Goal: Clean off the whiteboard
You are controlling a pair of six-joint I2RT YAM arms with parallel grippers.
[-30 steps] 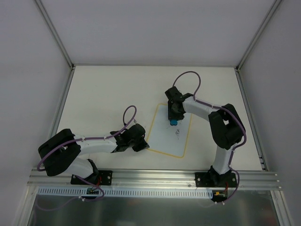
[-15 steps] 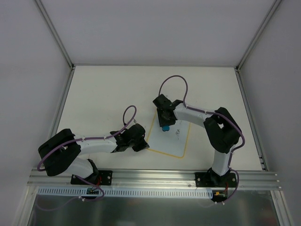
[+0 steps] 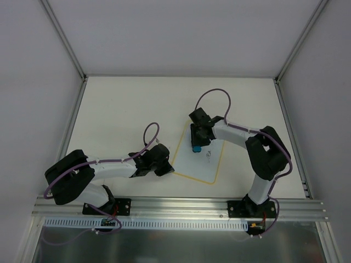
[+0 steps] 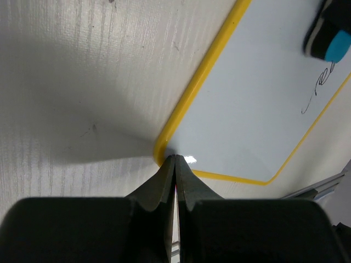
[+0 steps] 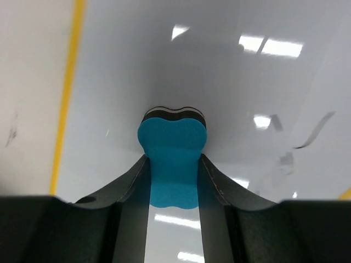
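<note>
Whiteboard (image 3: 193, 165) placement first: it lies flat on the white table (image 3: 120, 109), near the middle and a little toward the right arm, its long sides tilted slightly from the table edges and its thin yellow rim visible except where the right arm hides it.

At the far left of the overhead view, the left arm stretches low across the table from its base, with a purple cable (image 3: 151, 131) looping above its wrist. The left gripper (image 3: 166, 169) sits at the board's near-left corner. Its wrist camera shows the left gripper (image 4: 174, 163) with jaws pressed together, only a hairline gap between them, and the tips touching the rounded corner of the rim (whether they pinch the rim itself cannot be told). From that view the whiteboard (image 4: 247, 115) runs up and to the right, mostly clean.

Further right, on the board's left half, the blue eraser (image 3: 196, 148) rests on the surface. The right gripper (image 3: 198, 139) clasps it, and in the wrist view the blue eraser (image 5: 171, 156) is squeezed between both fingers, its dark felt face against the whiteboard (image 5: 219, 71).

Just right of the eraser, a small patch of dark handwriting (image 3: 209, 157) remains, also seen as thin strokes (image 4: 318, 90) and a faint smudge (image 5: 285, 159).

The right arm bends back to its base at the near edge.
</note>
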